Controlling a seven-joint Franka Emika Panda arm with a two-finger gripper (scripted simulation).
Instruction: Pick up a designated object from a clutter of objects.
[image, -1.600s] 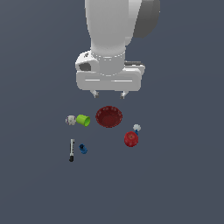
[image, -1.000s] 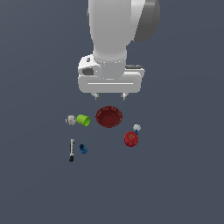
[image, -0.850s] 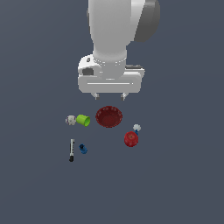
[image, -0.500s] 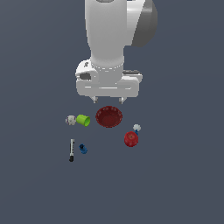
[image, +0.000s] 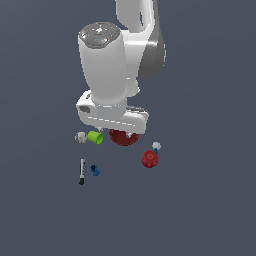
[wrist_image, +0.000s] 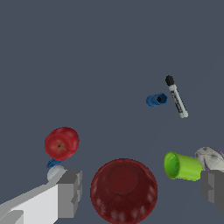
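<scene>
While the arm is seen bent low over the clutter in the exterior view, the gripper is held wide open, with nothing between its fingers; in the wrist view the two grey pads are spread well apart, and the dark red ribbed bowl is framed between them. No item is touched by either pad, as far as can be made out.

Over in the exterior view, the small dark-blue bolt-like piece is found lying on the grey floor, at about seven o'clock from the bowl and well apart from it. Just beside it, at its nine o'clock, the thin black-and-white stick is laid almost straight up and down. In the wrist view the same pair is picked out clearly: the blue piece on its side, its hollow end shown, with the stick just next to it and not touching.

A lime green cup is tipped on its side at the bowl's nine o'clock, and a whitish ball is set right against the cup's far side. At the bowl's four o'clock a red round object is seen, and a tiny white-and-light-blue item is tucked just at its one o'clock. Part of the bowl is hidden behind the hand in the exterior view.
</scene>
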